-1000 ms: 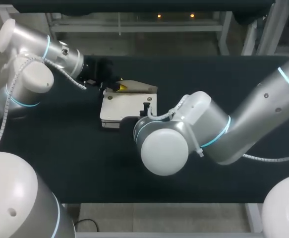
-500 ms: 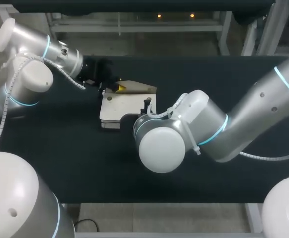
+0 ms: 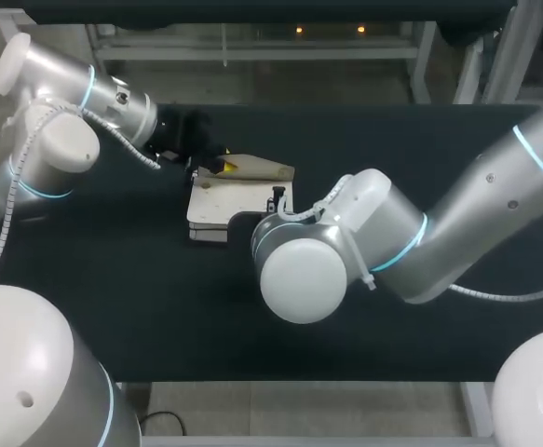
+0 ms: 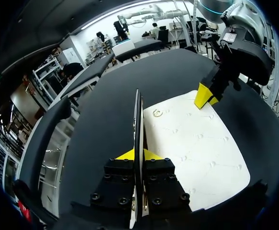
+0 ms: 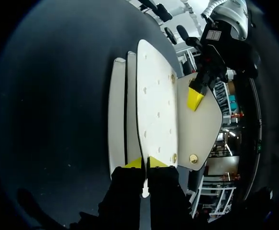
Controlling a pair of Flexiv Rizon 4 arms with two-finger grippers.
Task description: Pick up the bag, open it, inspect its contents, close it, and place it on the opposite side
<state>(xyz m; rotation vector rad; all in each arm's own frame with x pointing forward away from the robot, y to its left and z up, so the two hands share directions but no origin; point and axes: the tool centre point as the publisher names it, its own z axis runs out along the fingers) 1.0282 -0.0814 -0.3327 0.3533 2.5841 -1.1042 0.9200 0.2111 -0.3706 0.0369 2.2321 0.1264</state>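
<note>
The left gripper (image 4: 138, 154) is clamped on the thin edge of the flap (image 5: 204, 129), which stands upright between its yellow tips. The right gripper (image 5: 145, 163) is closed on the opposite edge of the white bag (image 5: 156, 105), one tip on each face. The bag lies on the dark table (image 3: 392, 140), left of the middle and nearer the far edge. Bare tabletop spreads wide to the right and along the near edge. The left arm crowds the far-left corner.
</note>
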